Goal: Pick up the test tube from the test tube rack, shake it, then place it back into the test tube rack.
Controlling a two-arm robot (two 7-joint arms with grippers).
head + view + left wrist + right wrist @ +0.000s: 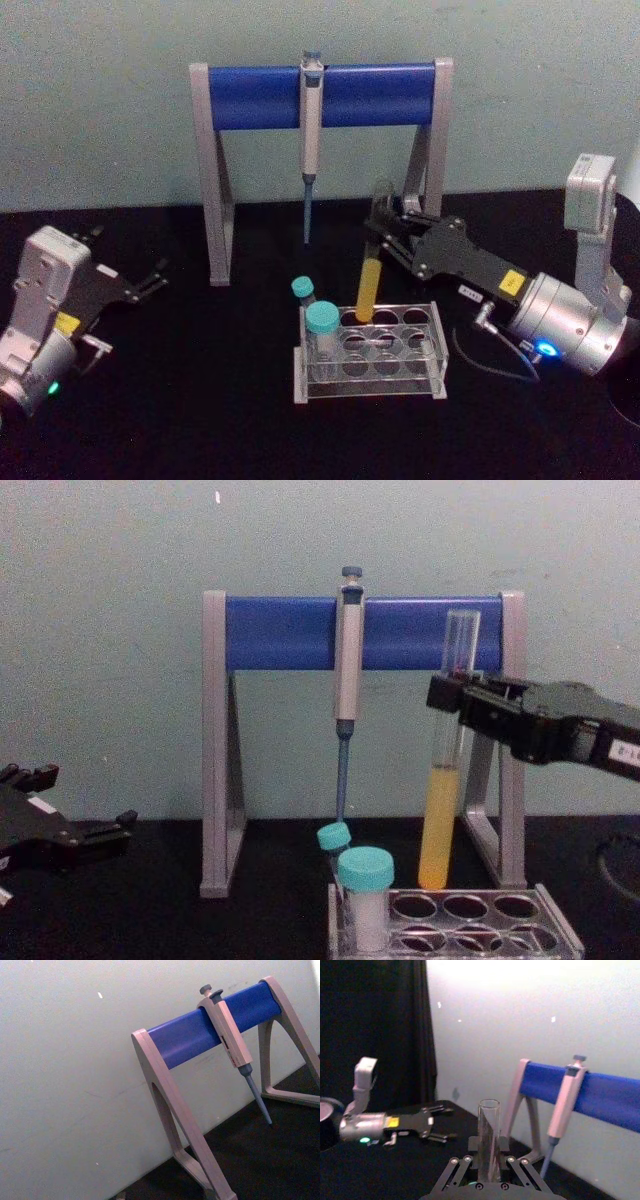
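Chest view: right gripper (455,695) clamps test tube (440,810) above black table (270,910), pale wall (100,630) behind.

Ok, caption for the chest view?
Right gripper holds the test tube upright over the test tube rack; left gripper parked at left.

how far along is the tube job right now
Done: the right hand is shut on the test tube, high up. In hand: the tube hangs upright, its round bottom at or just above the back row of the test tube rack. Shaking can't be judged from here. Left: seat it in a hole and release. The left hand sits open at the left.
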